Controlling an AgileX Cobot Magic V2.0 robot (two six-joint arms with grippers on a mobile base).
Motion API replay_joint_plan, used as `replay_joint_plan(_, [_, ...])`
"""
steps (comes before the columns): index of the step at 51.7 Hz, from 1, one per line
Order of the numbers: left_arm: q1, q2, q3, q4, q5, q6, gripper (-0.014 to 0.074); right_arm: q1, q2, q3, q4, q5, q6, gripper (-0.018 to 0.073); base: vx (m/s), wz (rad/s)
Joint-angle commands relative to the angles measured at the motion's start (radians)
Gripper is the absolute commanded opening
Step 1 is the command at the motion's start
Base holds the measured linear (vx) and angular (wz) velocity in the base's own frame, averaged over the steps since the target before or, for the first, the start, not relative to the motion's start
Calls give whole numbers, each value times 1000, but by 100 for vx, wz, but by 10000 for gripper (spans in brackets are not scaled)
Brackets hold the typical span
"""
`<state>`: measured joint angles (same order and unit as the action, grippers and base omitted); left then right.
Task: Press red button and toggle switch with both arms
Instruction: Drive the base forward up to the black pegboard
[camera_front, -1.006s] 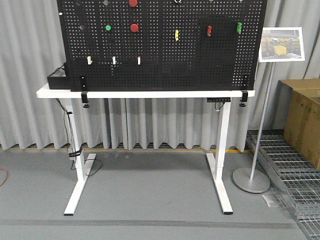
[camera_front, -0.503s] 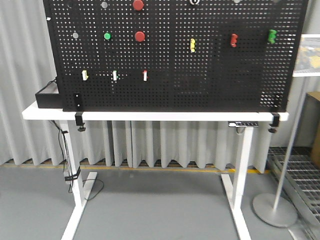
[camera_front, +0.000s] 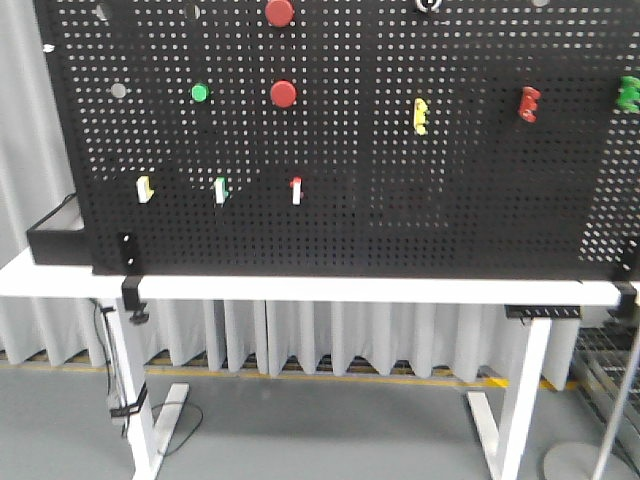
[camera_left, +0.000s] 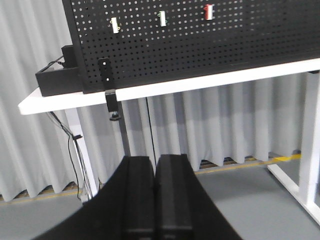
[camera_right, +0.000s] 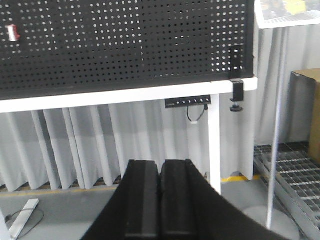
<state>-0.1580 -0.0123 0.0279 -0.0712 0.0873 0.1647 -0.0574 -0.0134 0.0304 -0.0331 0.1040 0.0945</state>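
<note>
Round red button (camera_front: 283, 94) on black pegboard (camera_front: 400, 210); left gripper (camera_left: 156, 162), right gripper (camera_right: 160, 166) both closed, empty.

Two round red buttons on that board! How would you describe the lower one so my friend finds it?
Find the black pegboard standing on the white table. On its left half two red buttons sit one above the other; take the lower red button. Unlike the upper red button, it has a smaller green button level with it, to its left.
</note>
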Motion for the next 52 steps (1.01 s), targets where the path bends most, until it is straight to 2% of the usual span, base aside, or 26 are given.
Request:
replay_joint_plan(1, [1, -16, 34, -2, -87, -9, 1, -5, -13, 11, -10, -83, -6, -3, 42, 1])
replay_joint_plan(34, [1, -16, 34, -2, -87, -9, 1, -5, -13, 11, -10, -83, -6, -3, 41, -1])
replay_joint_plan(52, [1, -16, 34, -2, -87, -9, 1, -5, -13, 11, -10, -83, -6, -3, 24, -7])
